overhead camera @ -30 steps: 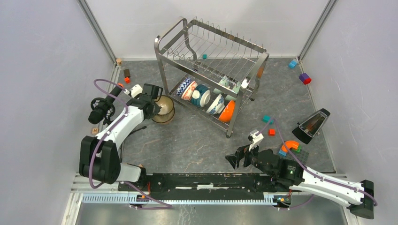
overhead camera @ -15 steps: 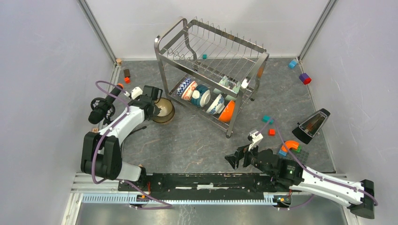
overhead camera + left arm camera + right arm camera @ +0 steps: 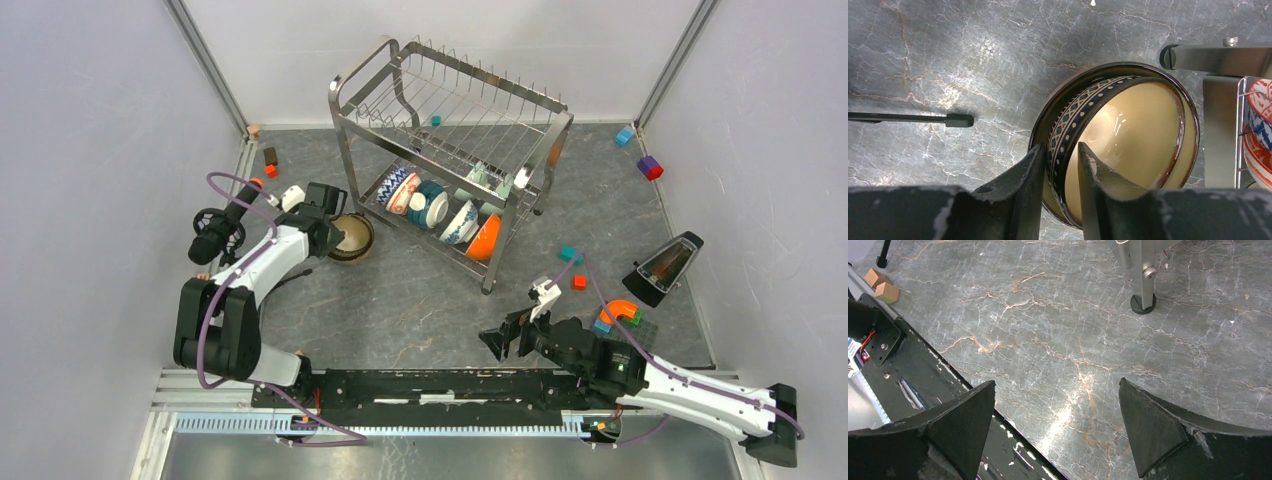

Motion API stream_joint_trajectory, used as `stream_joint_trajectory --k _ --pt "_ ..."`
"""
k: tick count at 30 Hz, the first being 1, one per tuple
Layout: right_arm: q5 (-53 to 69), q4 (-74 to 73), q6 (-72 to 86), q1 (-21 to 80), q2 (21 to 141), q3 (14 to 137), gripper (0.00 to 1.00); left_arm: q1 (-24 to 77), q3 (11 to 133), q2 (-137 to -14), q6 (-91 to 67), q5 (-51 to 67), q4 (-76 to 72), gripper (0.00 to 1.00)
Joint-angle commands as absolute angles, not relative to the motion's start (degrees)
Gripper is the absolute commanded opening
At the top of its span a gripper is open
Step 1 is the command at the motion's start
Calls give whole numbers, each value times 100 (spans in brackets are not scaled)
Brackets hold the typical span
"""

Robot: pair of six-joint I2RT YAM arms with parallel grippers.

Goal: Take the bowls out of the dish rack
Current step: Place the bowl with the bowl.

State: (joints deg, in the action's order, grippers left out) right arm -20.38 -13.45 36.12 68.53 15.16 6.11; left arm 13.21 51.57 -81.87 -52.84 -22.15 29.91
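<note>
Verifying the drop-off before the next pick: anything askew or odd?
Yes. Beside the dish rack, the patterned bowl sits tilted inside the brown bowl instead of nesting flat, its rim between the jaws of the left gripper. Nothing looks spilled or broken.

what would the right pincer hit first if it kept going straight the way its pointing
Most likely the marble table: the right pincer, wide open and empty, tilts down toward it. The dish rack's foot lies farther ahead, slightly right; depth is unclear.
</note>
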Motion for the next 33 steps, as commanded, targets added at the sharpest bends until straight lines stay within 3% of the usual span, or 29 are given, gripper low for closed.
stream_joint_trajectory --k 1,15,33 --pt "-2135 -1340 3562 6872 1359 624 98 1301 5223 -8015 -5150 -2215 2757 39" --pt "-2214 -1503 3479 6872 1220 760 98 1301 5247 -7403 -4993 -2142 3024 48" --pt "-2224 -1552 3412 6873 1226 829 98 1335 5146 -6922 -4849 -1865 3171 46"
